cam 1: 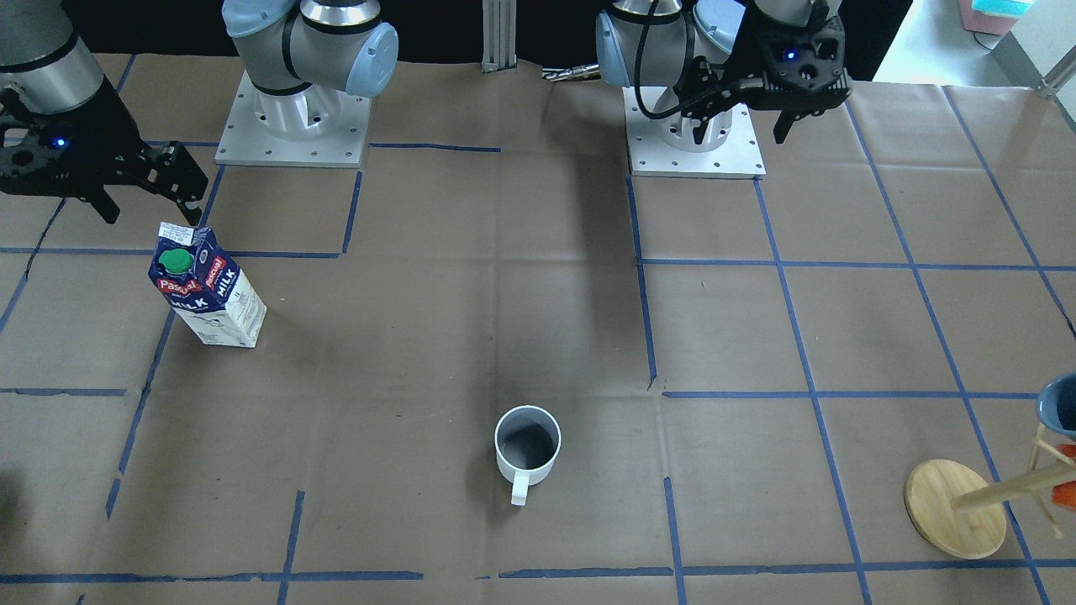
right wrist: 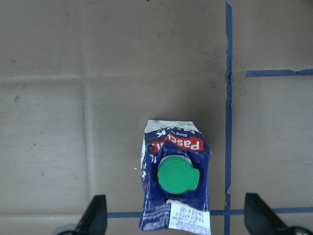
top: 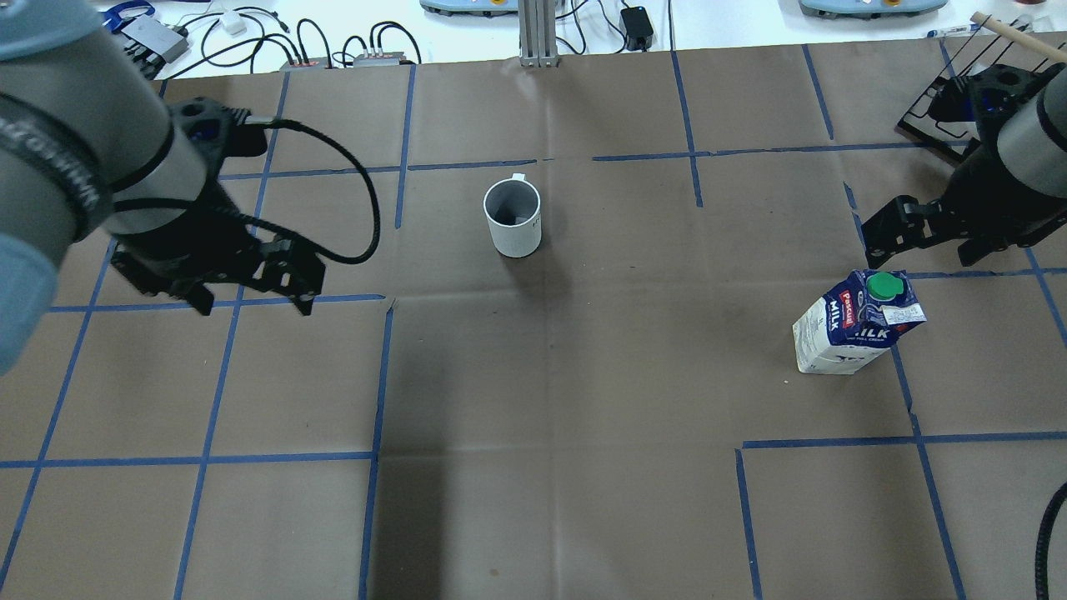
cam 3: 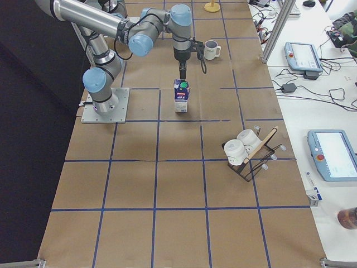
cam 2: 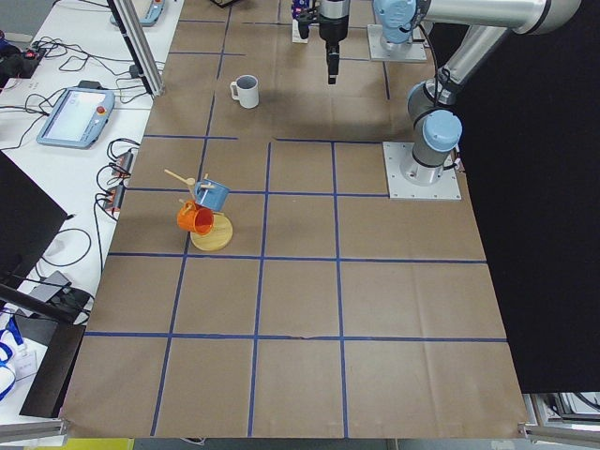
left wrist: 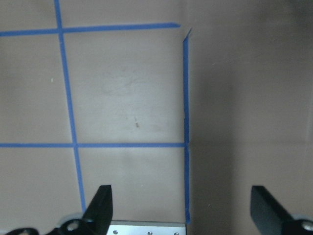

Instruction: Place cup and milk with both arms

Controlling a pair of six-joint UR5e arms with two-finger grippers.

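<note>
Exterior front-facing view: the cup (cam 1: 527, 445) is standing upright at lower centre on the paper-covered table (cam 1: 504, 294), its handle pointing to the bottom edge. The milk (cam 1: 208, 286) is standing upright at centre left, well apart from the cup. The right gripper (cam 1: 153, 210) is hovering at upper left, just above the carton's top and clear of it. The left gripper (cam 1: 740, 130) is hanging at upper right, holding nothing. A wooden mug stand (cam 1: 954, 508) is sitting at lower right. Overhead exterior view: the cup is sitting at upper centre, the milk at centre right. Left wrist-mounted view: the left fingers (left wrist: 100, 205) are standing wide apart over bare paper and blue tape lines (left wrist: 66, 98). Right wrist-mounted view: the right fingers (right wrist: 95, 215) are standing wide apart at the bottom corners, with the green cap (right wrist: 178, 176) lying between them at lower centre, untouched.
</note>
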